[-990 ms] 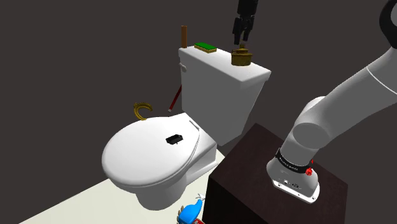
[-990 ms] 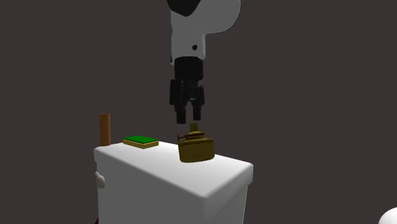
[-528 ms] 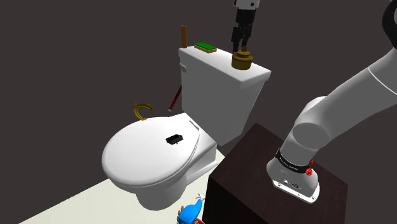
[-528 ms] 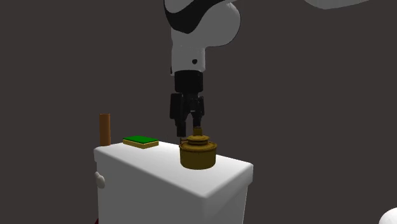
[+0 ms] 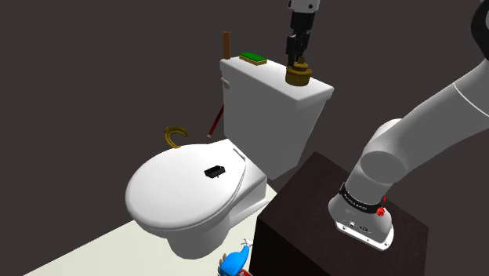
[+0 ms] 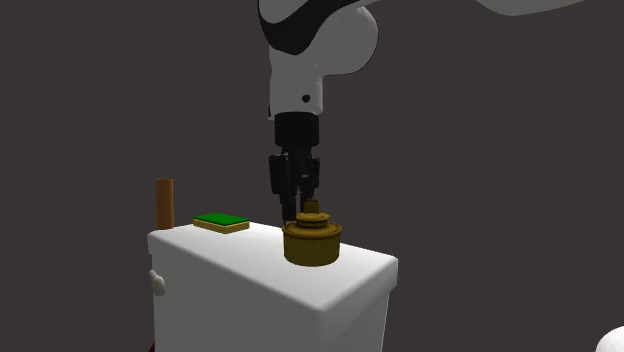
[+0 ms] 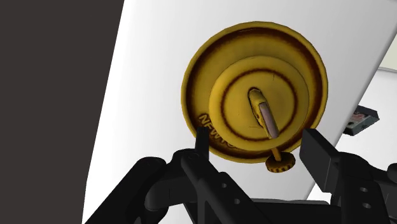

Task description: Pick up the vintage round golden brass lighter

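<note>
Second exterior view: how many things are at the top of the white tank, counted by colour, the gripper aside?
Golden: 1, the round lighter
Green: 1, the flat pad
Brown: 1, the upright cylinder at the edge
Total: 3

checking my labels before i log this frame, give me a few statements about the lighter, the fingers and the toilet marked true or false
1. The golden lighter stands on the white toilet tank. True.
2. The green pad lies on the closed toilet lid. False: it lies on the tank, apart from the lighter; a small black object lies on the lid.
3. In the wrist view the fingers stand apart. True.
4. The lighter hangs lifted above the tank. False: it rests on the tank, with the fingers near its top.
</note>
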`<action>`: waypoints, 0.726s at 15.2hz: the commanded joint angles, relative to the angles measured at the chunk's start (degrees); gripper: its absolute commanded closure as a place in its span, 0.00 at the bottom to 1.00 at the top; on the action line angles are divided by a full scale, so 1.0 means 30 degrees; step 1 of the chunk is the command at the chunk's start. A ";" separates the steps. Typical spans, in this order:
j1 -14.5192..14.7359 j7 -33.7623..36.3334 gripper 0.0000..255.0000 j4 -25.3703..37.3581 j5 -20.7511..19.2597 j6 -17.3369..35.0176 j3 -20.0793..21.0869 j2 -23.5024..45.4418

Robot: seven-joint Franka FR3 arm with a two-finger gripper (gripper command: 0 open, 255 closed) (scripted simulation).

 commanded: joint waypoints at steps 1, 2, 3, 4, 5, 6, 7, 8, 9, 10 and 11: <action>0.0000 0.0008 1.00 -0.0033 -0.0002 -0.0027 0.0001 0.0011; 0.0000 0.0010 1.00 -0.0040 -0.0003 -0.0026 0.0002 0.0005; 0.0001 0.0012 1.00 -0.0054 -0.0001 -0.0001 0.0004 0.0016; 0.0008 0.0002 1.00 0.0248 0.0012 -0.0255 0.0013 0.0065; 0.0016 -0.0008 1.00 0.0553 0.0025 -0.0508 0.0021 0.0117; 0.0024 -0.0020 1.00 0.0871 0.0039 -0.0762 0.0027 0.0181; 0.0031 -0.0031 1.00 0.1188 0.0053 -0.1016 0.0034 0.0245; 0.0039 -0.0043 1.00 0.1510 0.0067 -0.1271 0.0039 0.0312; 0.0047 -0.0056 1.00 0.1836 0.0081 -0.1526 0.0044 0.0384; 0.0055 -0.0070 1.00 0.2167 0.0095 -0.1782 0.0048 0.0461; 0.0062 -0.0083 1.00 0.2503 0.0110 -0.2038 0.0052 0.0541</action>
